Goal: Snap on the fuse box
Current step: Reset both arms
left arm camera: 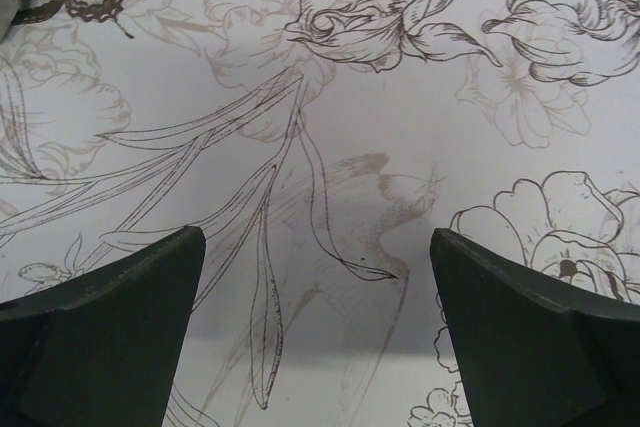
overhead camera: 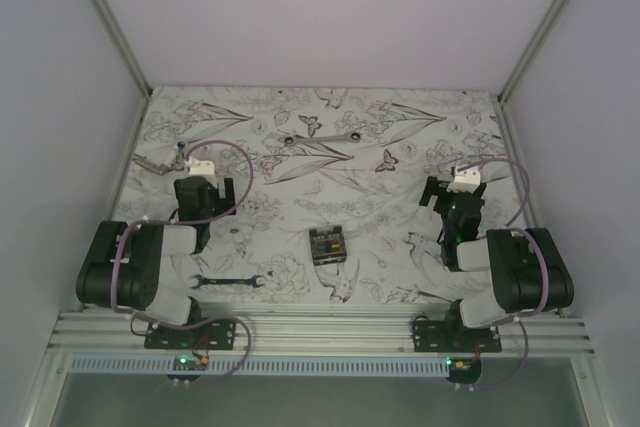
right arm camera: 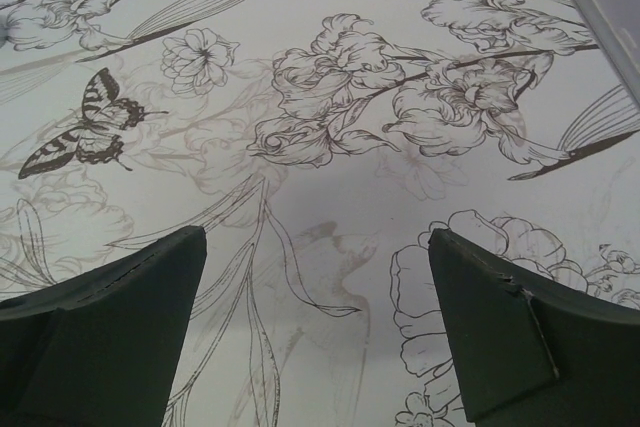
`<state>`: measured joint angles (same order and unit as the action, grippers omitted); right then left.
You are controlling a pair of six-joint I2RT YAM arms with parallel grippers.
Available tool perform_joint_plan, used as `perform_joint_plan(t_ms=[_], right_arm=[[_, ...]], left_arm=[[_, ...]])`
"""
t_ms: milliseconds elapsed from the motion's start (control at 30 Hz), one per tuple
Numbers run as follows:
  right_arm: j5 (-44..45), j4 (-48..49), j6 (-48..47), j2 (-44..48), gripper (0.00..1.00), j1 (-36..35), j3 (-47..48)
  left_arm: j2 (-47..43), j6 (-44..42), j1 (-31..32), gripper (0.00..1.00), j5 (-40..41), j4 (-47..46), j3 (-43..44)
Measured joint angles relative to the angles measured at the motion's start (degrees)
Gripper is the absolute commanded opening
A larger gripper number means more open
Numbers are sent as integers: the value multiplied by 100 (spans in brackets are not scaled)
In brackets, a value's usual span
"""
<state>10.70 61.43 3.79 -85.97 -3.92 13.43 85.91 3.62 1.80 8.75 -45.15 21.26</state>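
Black plastic, the fuse box (overhead camera: 328, 245) lies flat on the flower-printed table cover (overhead camera: 400, 137), between the two grippers and well apart from both: right of the left gripper (left arm camera: 318, 243), left of the right gripper (right arm camera: 318, 243), a little nearer the arm bases. Judged step: approach, nothing grasped. The next move calls for one gripper to descend over the box, steady it and press. Both grippers stand spread wide and empty above bare cover.
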Motion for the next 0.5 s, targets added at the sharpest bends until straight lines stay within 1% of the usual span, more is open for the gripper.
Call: perform_joint_plan(t_ms=[167,500], right_arm=[[-129,7,-4,0,99,0,0],[-203,7,-13,0,99,0,0]], left_arm=[[0,-44,-4,100,-186,-28,2],[0,-55,-4,100,-273,-28,0]])
